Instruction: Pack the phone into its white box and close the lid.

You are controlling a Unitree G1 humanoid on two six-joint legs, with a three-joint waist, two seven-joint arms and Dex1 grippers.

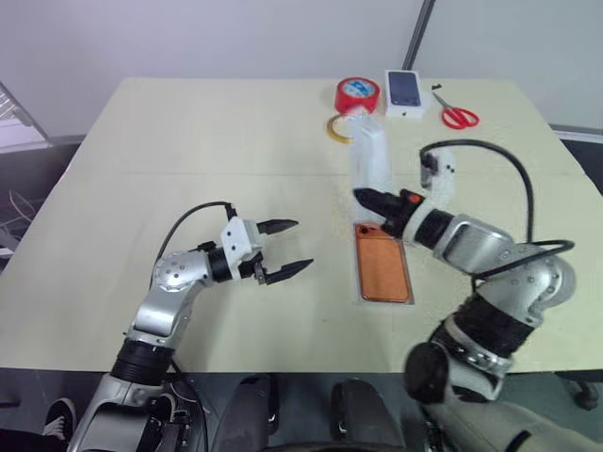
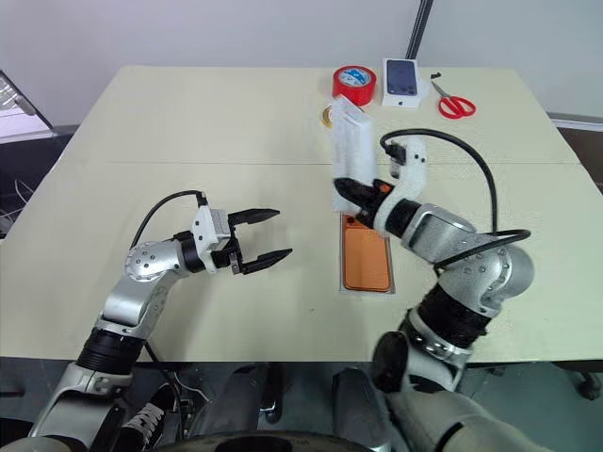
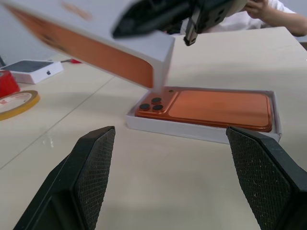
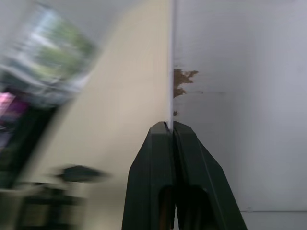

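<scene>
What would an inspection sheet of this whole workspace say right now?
Surface: pale table, bare in front of the left arm.
Job's things: phone lies back up in the white box; lid held tilted above the box's far end.
Clutter: red tape roll, yellow tape ring, small box with a phone picture, red scissors.
End effectors: left end effector open, holding nothing; right end effector shut on the lid.
Cables: black cable loops over the right arm.
Surroundings: a person's hand past the table.
</scene>
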